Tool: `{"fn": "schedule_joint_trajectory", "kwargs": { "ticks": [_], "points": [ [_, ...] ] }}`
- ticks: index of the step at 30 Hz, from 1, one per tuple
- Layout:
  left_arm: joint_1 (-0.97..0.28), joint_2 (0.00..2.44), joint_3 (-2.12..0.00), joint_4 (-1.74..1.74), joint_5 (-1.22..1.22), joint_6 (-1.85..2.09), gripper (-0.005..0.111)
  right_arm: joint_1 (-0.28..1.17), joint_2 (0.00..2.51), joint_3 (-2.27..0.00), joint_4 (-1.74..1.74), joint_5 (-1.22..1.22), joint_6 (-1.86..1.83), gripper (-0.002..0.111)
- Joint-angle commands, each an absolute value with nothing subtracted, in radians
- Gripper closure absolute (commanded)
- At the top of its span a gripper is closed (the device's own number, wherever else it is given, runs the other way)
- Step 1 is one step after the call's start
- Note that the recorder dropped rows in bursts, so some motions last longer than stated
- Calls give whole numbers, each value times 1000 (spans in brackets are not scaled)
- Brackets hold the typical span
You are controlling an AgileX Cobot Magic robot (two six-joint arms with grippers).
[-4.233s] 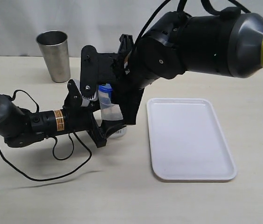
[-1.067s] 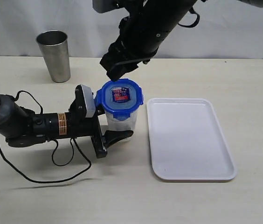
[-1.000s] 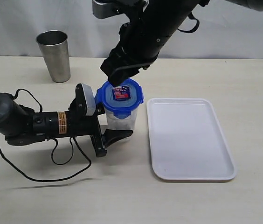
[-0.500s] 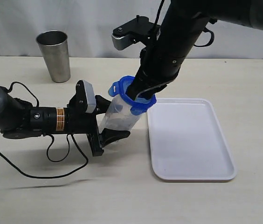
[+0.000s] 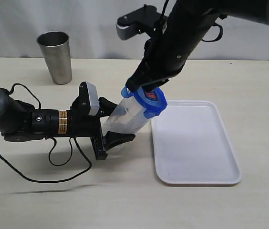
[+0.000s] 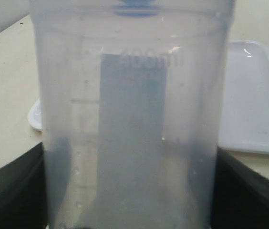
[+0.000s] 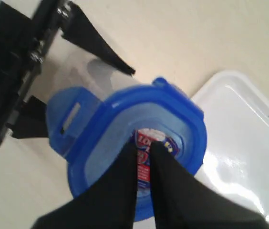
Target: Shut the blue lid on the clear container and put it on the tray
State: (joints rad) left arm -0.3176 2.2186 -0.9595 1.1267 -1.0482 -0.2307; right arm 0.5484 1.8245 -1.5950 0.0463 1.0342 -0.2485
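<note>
The clear container leans over toward the tray, its base still on the table. My left gripper lies on its side, shut on the container's lower part; its dark fingers flank the clear container in the left wrist view. The blue lid sits on the container's mouth with one flap sticking out. My right gripper points down from above, jaws shut to a narrow slit. Its tips press on the red-and-blue sticker of the blue lid.
A steel cup stands upright at the back left. The white tray lies flat just right of the tilted container. The left arm's black cable loops over the table in front of that arm.
The container has tipped from upright toward the tray. My right gripper moved up and is now at the lid and its jaws closed up. The left gripper kept its hold on the container.
</note>
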Motion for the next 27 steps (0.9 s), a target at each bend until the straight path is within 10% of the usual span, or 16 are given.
{"fn": "schedule_joint_trajectory", "kwargs": {
  "ticks": [1,27],
  "points": [
    [-324,2199,-956,1116,-1090,-236,107,550,1750,-1592,149,980,-250,79],
    [-324,2199,-956,1113,-1067,-236,107,805,1930,-1711,-449,1103,356,68]
  ]
}}
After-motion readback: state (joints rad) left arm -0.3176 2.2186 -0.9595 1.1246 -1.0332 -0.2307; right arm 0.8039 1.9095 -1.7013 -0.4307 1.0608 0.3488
